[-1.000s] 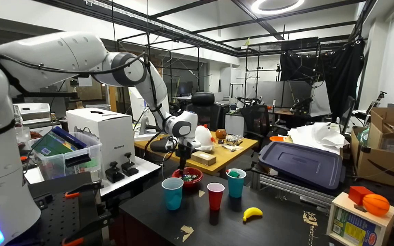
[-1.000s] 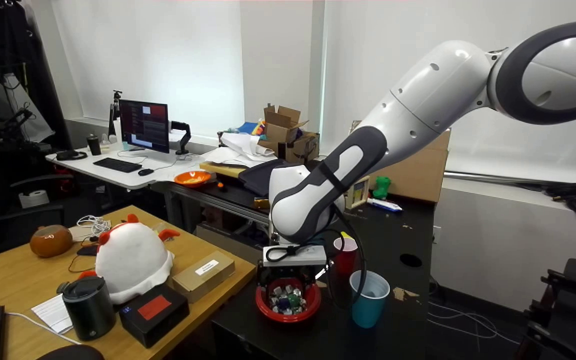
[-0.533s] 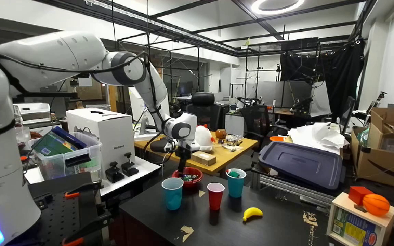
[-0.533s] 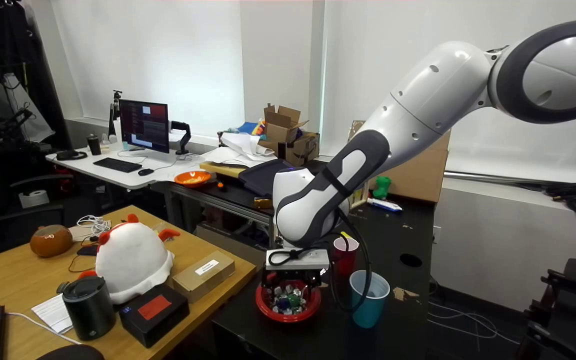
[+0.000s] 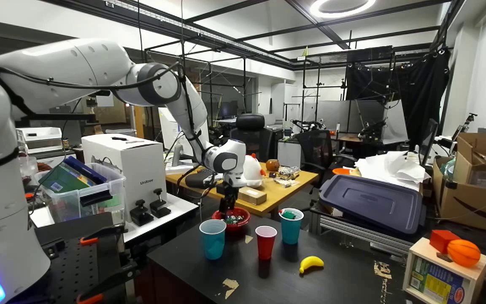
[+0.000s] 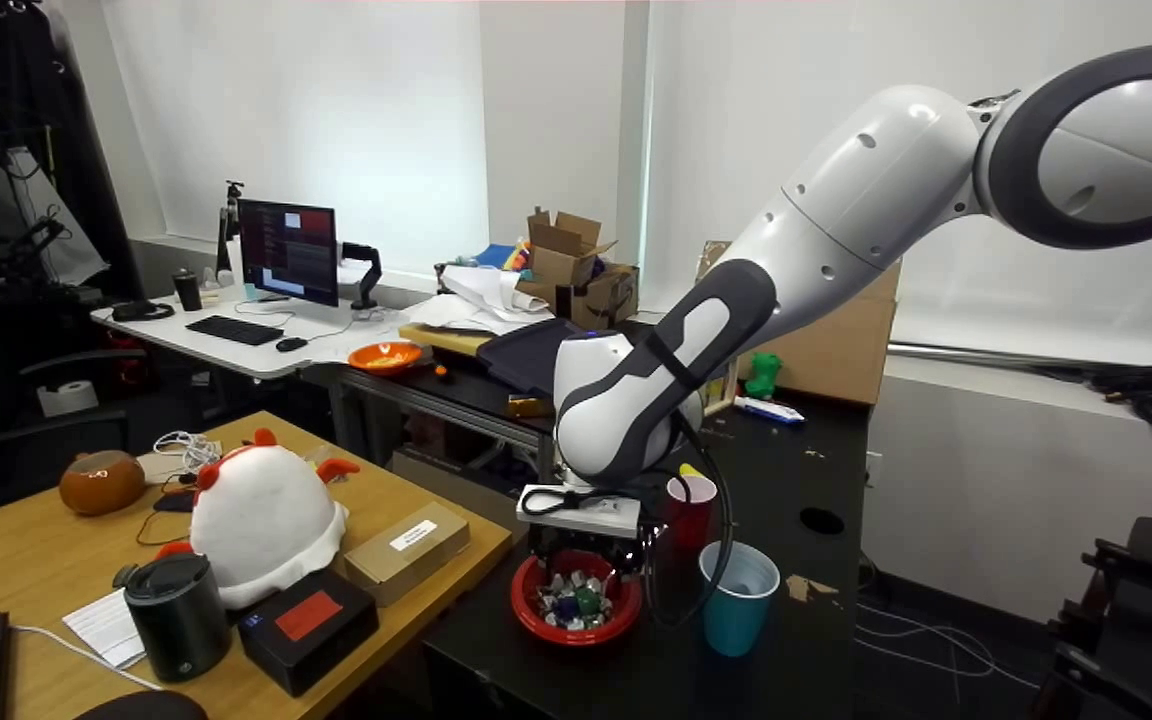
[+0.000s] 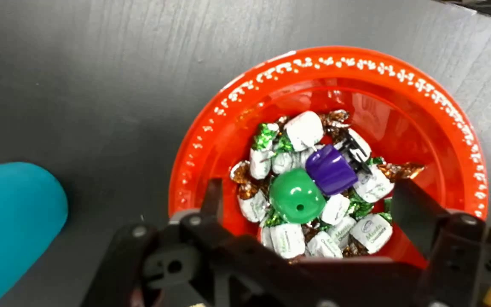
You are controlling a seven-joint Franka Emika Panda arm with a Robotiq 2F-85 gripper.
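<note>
**Spread gripper lined up over a bowl of candies**

The gripper (image 7: 309, 196) has its fingers well apart, holding nothing, at the red bowl (image 7: 420, 115) on the counter (image 7: 79, 85). In the bowl lies a heap of wrapped candies (image 7: 371, 232). On the heap, roughly between the fingers in the wrist view, sit a rounded green piece (image 7: 297, 196) and, close against it, a purple piece (image 7: 331, 169) with a black fitting (image 7: 356, 155) at its side. Whether the fingertips touch the heap, I cannot tell. A teal cup (image 7: 11, 226) stands near the bowl.

The step in hand looks like lining up over the contents. Doing it well likely means keeping both fingers inside the rim, as catching it could tip or drag the bowl. The green piece seems smooth and may slip unless met evenly across its middle; the purple piece crowds one side, so a slight wrist turn could help clear it. A slow, straight descent should disturb the candies least.
</note>
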